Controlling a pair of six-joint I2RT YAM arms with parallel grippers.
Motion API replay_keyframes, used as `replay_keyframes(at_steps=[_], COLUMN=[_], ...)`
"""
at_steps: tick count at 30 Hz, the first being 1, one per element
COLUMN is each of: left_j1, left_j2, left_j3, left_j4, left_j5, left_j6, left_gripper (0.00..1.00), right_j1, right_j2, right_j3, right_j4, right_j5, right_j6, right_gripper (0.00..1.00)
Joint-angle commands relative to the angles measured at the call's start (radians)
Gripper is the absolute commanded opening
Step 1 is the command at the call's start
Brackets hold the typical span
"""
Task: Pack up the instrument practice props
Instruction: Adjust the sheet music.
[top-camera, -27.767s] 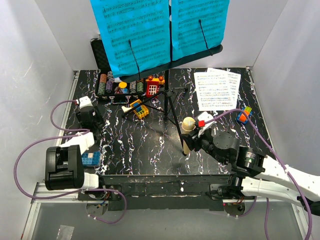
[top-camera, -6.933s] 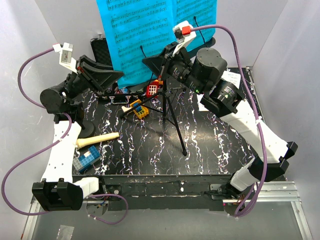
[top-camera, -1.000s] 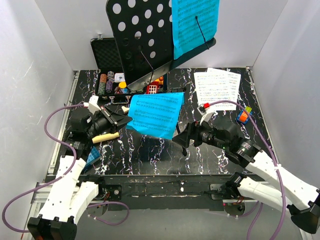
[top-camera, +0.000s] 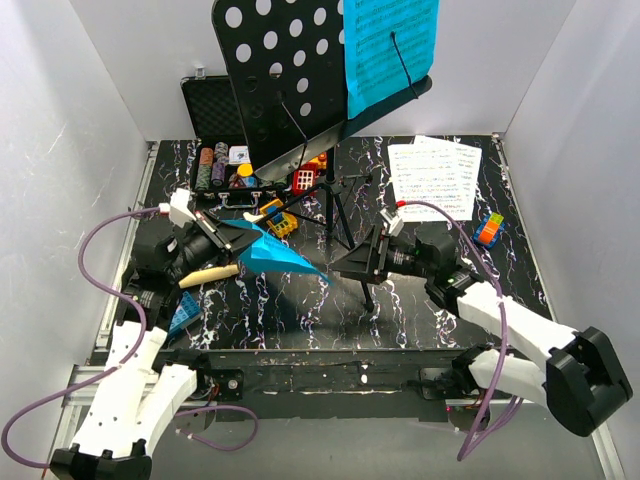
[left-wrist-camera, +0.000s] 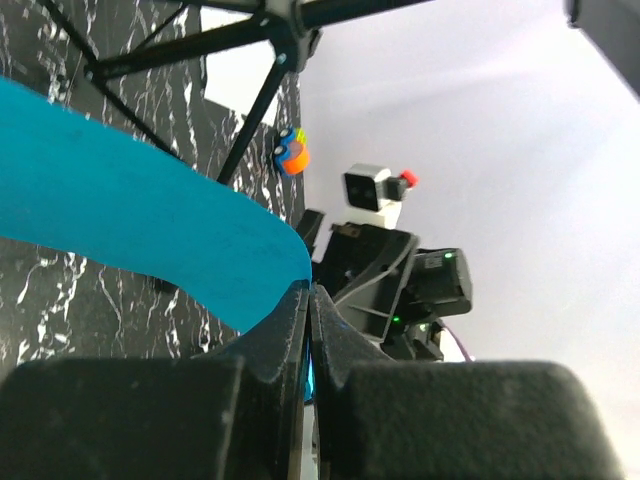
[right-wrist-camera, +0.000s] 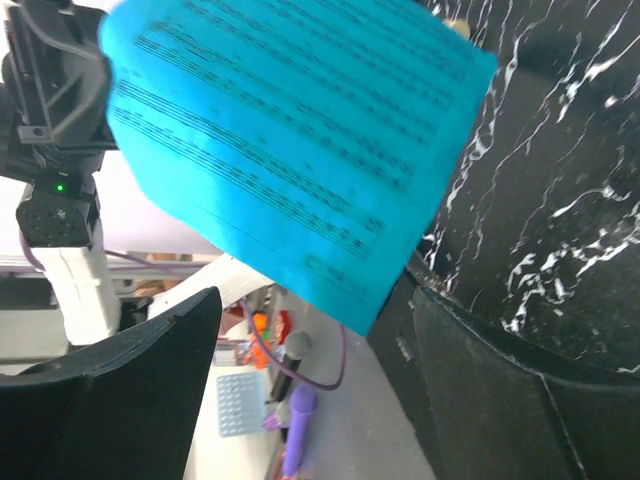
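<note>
The left pincer (top-camera: 234, 244) is pressed together on one edge of a blue sheet-music page (top-camera: 274, 256), holding it off the black marbled desk (top-camera: 300, 310). In the left wrist view the two fingers (left-wrist-camera: 290, 330) meet with the page's curved edge (left-wrist-camera: 130, 230) nipped between them. The cream microphone (top-camera: 208, 275) lies on the desk just under that arm. The page slants rightward toward the black music stand (top-camera: 290, 75), which stands on its tripod legs at the desk's middle with a second blue page (top-camera: 390, 45) on its perforated panel. The right pincer (top-camera: 347, 267) is spread wide beside the near tripod foot, facing the held page. In its wrist view the page's corner (right-wrist-camera: 300, 170) hangs between its fingers (right-wrist-camera: 130, 400); contact cannot be told.
</note>
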Motion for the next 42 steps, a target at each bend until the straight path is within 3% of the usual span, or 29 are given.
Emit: replay_keyframes(at_steps=[1,8,13,15,20,24,27,33,38,42], left_j1=[-0.005,-0.005,-0.005,-0.006,-0.01,-0.008,-0.008,-0.008,-0.01,-0.01], left_j2=[-0.044,-0.049,0.023,0.014,-0.152,-0.334,-0.461,-0.703,-0.651,-0.664], left_j3=[0.082,0.111,0.125,0.127,0.027,-0.176,-0.322,-0.464,-0.426,-0.442], left_j4=[0.059,0.227,0.43,0.427,0.167,0.07,-0.054,-0.344,-0.513,-0.495], left_j5=[-0.08,-0.161,-0.051,-0.01,-0.045,-0.059,-0.077,-0.124,-0.178,-0.177], left_j6=[0.031,0.025,-0.023,-0.004,0.092,0.03,-0.029,-0.095,-0.032,-0.059], left_gripper=[0.0,0.0,0.0,0.0,0.0,0.0,0.0,0.0,0.0,0.0], right_j1=[-0.005,-0.005,-0.008,-0.017,-0.052,-0.068,-0.083,-0.108,-0.111,-0.109], right_j2=[0.052,0.073,0.13,0.138,0.046,-0.083,-0.121,-0.031,0.056,0.11], right_j3=[-0.027,-0.023,-0.015,-0.018,-0.049,-0.026,-0.011,-0.018,0.005,0.032], right_j4=[0.232,0.273,0.435,0.489,0.395,-0.052,-0.204,-0.227,-0.288,-0.339], right_j5=[-0.104,-0.116,-0.124,-0.133,-0.179,-0.139,-0.118,-0.144,-0.158,-0.147], right_j6=[0.168,0.228,0.347,0.386,0.311,0.022,-0.106,-0.139,-0.181,-0.249], right_gripper=[0.86,0.88,0.91,0.92,0.93,0.94,0.94,0.94,0.94,0.94])
